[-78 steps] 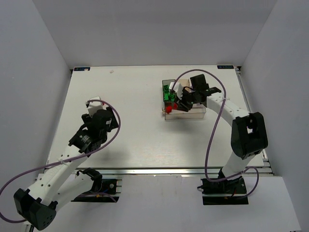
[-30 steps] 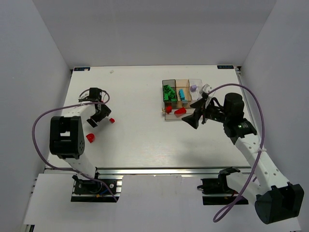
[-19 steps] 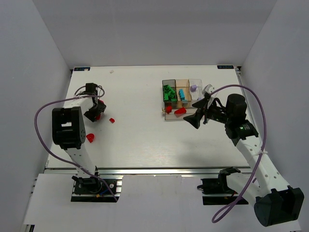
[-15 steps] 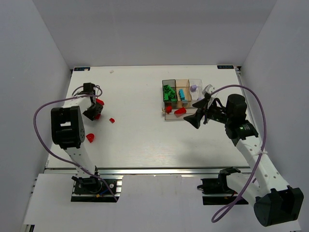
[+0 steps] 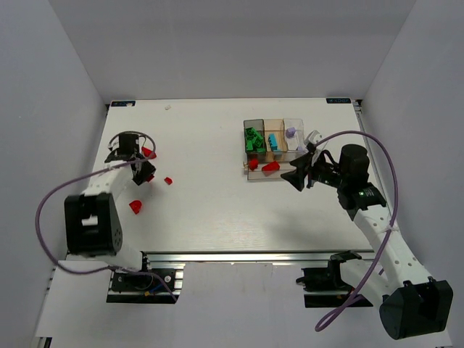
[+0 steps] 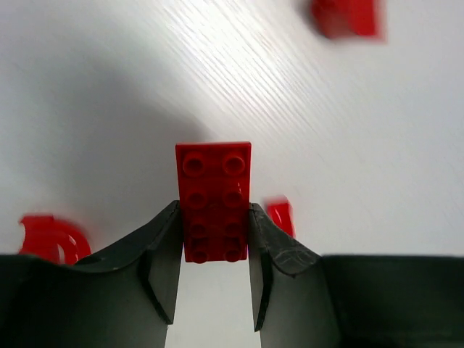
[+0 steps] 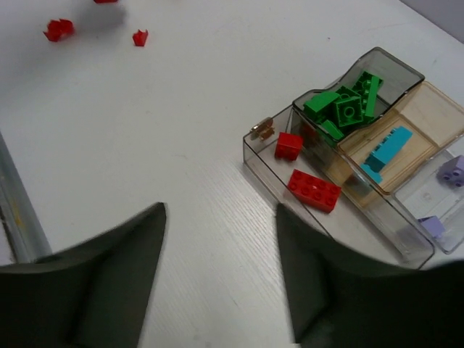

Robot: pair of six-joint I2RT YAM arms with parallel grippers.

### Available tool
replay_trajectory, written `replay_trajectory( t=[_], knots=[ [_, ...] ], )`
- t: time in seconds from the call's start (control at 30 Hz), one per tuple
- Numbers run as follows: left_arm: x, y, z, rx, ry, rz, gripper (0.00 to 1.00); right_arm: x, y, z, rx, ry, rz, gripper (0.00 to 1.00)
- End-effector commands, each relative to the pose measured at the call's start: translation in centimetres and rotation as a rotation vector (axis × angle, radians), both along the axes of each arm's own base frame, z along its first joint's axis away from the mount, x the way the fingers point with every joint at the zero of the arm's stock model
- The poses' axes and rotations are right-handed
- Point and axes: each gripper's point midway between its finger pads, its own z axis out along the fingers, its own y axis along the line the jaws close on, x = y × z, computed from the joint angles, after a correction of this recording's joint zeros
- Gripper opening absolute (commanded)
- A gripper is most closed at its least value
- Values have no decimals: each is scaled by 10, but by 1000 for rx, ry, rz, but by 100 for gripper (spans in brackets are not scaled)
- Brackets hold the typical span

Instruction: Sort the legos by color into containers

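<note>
My left gripper (image 6: 214, 217) is shut on a red two-by-four lego (image 6: 214, 199) just above the table, at the far left in the top view (image 5: 145, 172). More red legos lie loose around it (image 5: 167, 180) (image 5: 135, 206) (image 6: 344, 16). The container tray (image 7: 264, 168) holds green legos (image 7: 341, 109) in the smoky compartment, a cyan lego (image 7: 384, 148) in the tan one, purple pieces (image 7: 453, 170) in the clear one, and two red legos (image 7: 313, 190) in the long one. My right gripper (image 7: 221, 210) is open and empty, just in front of the tray (image 5: 297, 174).
The tray (image 5: 250, 176) stands at the back right of the white table. Grey walls close in the left, right and back sides. A metal rail (image 5: 239, 255) runs along the near edge.
The right arm has drawn back from the tray and hovers open beside it. The left arm has swung over to the loose red legos and now grips one.
</note>
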Motion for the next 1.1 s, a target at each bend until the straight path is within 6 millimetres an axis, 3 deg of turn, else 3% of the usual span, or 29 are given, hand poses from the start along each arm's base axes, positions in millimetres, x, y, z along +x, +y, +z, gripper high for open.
replay_trajectory(
  t=[0.0, 0.03, 0.1, 0.13, 0.17, 0.27, 0.3, 0.37, 0.4, 0.43, 0.47, 0.53, 0.8, 0.83, 0.9, 0.93, 1.07],
  knots=[
    [17, -51, 81, -62, -350, -323, 0, 9, -6, 8, -20, -85, -31, 58],
    [11, -83, 107, -159, -452, -473, 0, 10, -6, 8, -22, -88, -35, 47],
    [4, -130, 126, -239, -577, -701, 0, 14, -8, 5, -31, -85, -50, 20],
    [-7, -157, 132, -328, -599, -825, 0, 16, -9, 6, -33, -87, -59, 0],
    [-13, -184, 137, -357, -614, -936, 0, 19, -12, 5, -39, -89, -81, 0],
    [-15, -222, 129, -350, -588, -1106, 0, 25, -17, 4, -51, -91, -119, 0],
    [-23, -245, 127, -359, -583, -1179, 0, 28, -20, 3, -58, -92, -140, 0],
    [-17, -268, 123, -311, -580, -1262, 0, 32, -26, 1, -62, -93, -166, 0],
    [-24, -289, 122, -297, -579, -1321, 0, 33, -26, -1, -63, -87, -168, 0],
    [-22, -298, 121, -271, -579, -1347, 0, 34, -27, -1, -64, -88, -172, 0],
    [-17, -304, 107, -225, -540, -1364, 0, 35, -29, -4, -67, -78, -176, 0],
    [-9, -327, 117, -169, -559, -1400, 0, 34, -28, -6, -65, -68, -171, 0],
    [32, -382, 111, 2, -564, -1444, 1, 38, -37, -14, -65, -37, -181, 0],
    [48, -385, 105, 34, -554, -1421, 3, 38, -37, -13, -63, -38, -180, 0],
    [51, -397, 96, 44, -515, -1430, 7, 38, -39, -15, -61, -28, -179, 0],
    [64, -403, 92, 63, -504, -1417, 9, 38, -40, -15, -60, -26, -182, 0],
    [69, -419, 76, 90, -446, -1446, 22, 39, -45, -16, -57, -22, -187, 0]
  ],
)
